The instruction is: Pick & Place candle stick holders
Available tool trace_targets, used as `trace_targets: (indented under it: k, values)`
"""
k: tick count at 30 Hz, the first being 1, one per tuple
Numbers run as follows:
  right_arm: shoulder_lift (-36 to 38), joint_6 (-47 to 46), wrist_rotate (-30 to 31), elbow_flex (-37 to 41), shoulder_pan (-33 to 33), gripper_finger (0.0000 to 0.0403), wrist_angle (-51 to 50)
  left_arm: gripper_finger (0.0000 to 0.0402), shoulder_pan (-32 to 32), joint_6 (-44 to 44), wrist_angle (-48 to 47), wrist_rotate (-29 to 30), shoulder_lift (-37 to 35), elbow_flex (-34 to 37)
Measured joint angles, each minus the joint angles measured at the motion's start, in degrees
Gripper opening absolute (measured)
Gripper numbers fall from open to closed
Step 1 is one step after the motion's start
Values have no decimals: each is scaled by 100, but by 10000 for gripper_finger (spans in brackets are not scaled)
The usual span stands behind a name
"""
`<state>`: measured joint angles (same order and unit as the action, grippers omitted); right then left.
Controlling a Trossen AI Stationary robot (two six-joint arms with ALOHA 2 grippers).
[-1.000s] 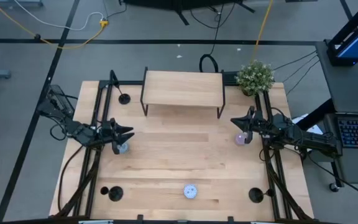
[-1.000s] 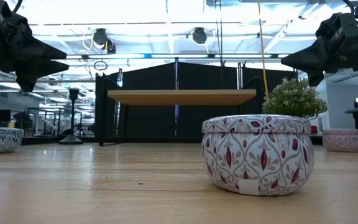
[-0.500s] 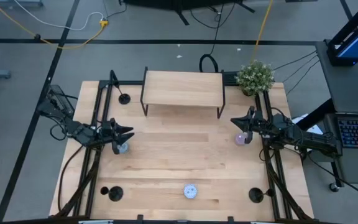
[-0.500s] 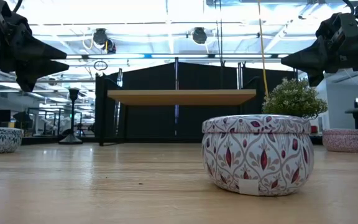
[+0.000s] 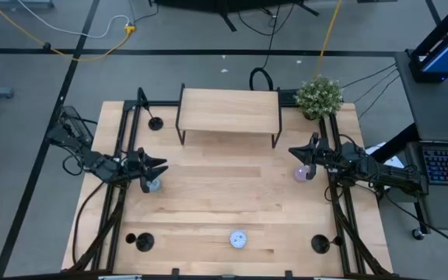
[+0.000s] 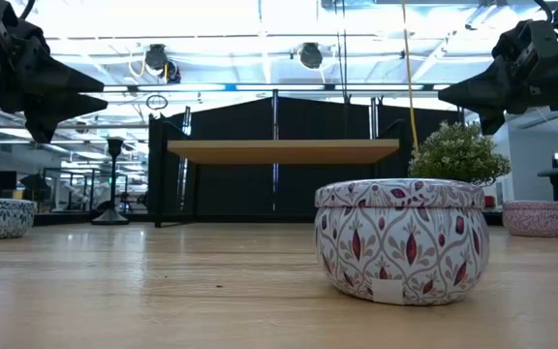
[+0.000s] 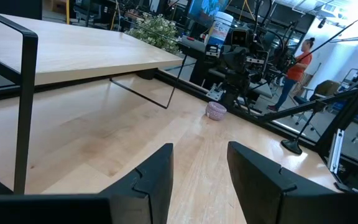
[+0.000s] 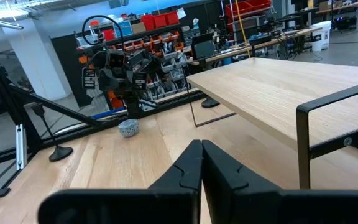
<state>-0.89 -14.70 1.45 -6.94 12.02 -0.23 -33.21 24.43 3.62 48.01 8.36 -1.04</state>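
Both arms are just hanging above the table here. The left gripper (image 5: 155,174) sits over a small patterned tin (image 5: 153,185) at the left side, fingers spread a bit with only bare table showing between them in the left wrist view, so it's not pinching anything. The right gripper (image 5: 300,162) is across the table from it, hovering by a pinkish tin (image 5: 301,173), and its fingers (image 8: 188,163) are pressed together with nothing in them.

The candle stick holders are all well away from both grippers: one (image 5: 155,122) stands at the far left corner, beyond the left gripper and beside the raised wooden shelf (image 5: 228,110); another (image 5: 143,242) is at the near left edge; the third (image 5: 320,243) is at the near right edge, on the right gripper's side. A third tin (image 5: 238,239) sits between those two near ones, and a potted plant (image 5: 318,96) is at the far right corner
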Motion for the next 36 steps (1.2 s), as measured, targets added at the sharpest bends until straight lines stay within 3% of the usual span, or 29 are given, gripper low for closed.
trace_targets:
  k: [30,36]
  values:
    - [0,-258,7,2,0,0,282,157,2,47,42,123,-2,2]
    - [0,-198,31,2,1,0,260,157,65,1160,1354,162,-2,0]
